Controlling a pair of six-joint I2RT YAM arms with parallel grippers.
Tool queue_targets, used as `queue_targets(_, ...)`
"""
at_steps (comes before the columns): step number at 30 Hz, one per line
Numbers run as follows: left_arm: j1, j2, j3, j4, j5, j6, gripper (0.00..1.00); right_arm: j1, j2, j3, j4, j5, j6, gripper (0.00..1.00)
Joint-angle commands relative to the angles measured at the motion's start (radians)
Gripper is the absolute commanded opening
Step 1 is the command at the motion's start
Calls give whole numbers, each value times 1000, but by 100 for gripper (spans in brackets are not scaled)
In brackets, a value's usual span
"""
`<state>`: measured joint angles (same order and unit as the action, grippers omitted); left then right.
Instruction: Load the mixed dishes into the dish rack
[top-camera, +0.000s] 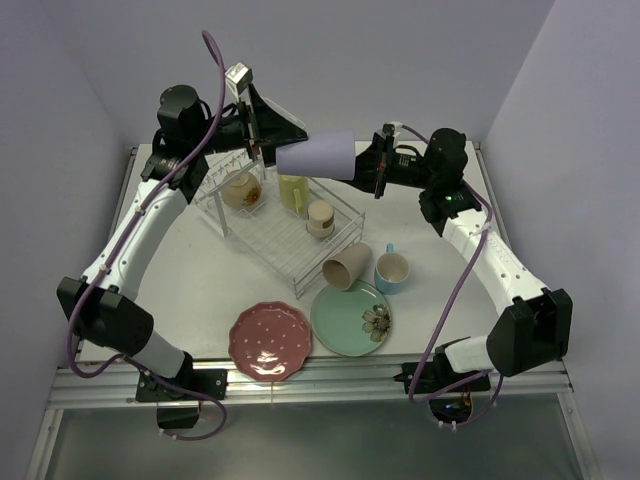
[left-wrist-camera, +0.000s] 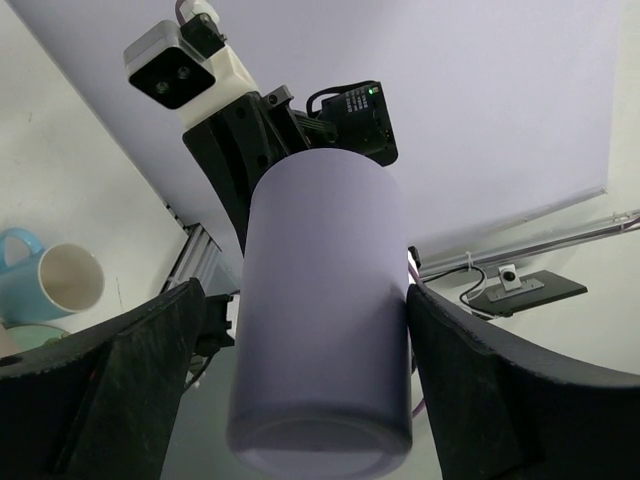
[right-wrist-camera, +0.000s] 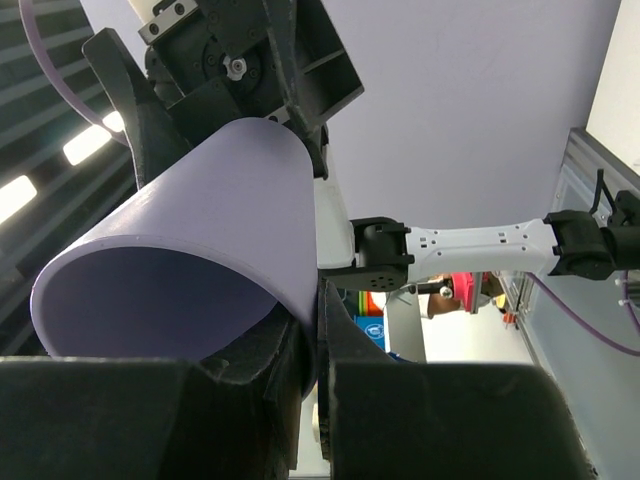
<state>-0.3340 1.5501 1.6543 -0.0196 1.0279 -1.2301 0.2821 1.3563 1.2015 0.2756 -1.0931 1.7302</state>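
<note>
The right claw is clenched on the rim of the lavender cup, pinching its wall and holding it sideways in the air above the desk's far edge. The left claw is released, fingers spread either side of the cup's closed end. Below stands the rack, holding a bowl and a yellow cup.

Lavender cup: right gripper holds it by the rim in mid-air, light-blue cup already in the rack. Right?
No. In the top view the light-blue cup stands on the table beside the dish rack, not in it. The right gripper does hold the lavender cup by its rim in mid-air.
</note>
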Motion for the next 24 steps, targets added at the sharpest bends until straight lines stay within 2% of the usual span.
queue_targets(1,6,-38,-28,110,15,-32,91,11,0,15,70,-19,-18,0)
queue_targets(7,7,-61,-45,138,41,-46,95,8,30,6,117,-2,9,0)
queue_targets(13,10,-73,-51,170,57,-60,98,-1,33,0,87,22,-9,0)
queue_targets(24,12,-81,-74,188,60,-62,96,-9,37,-3,65,58,-11,0)
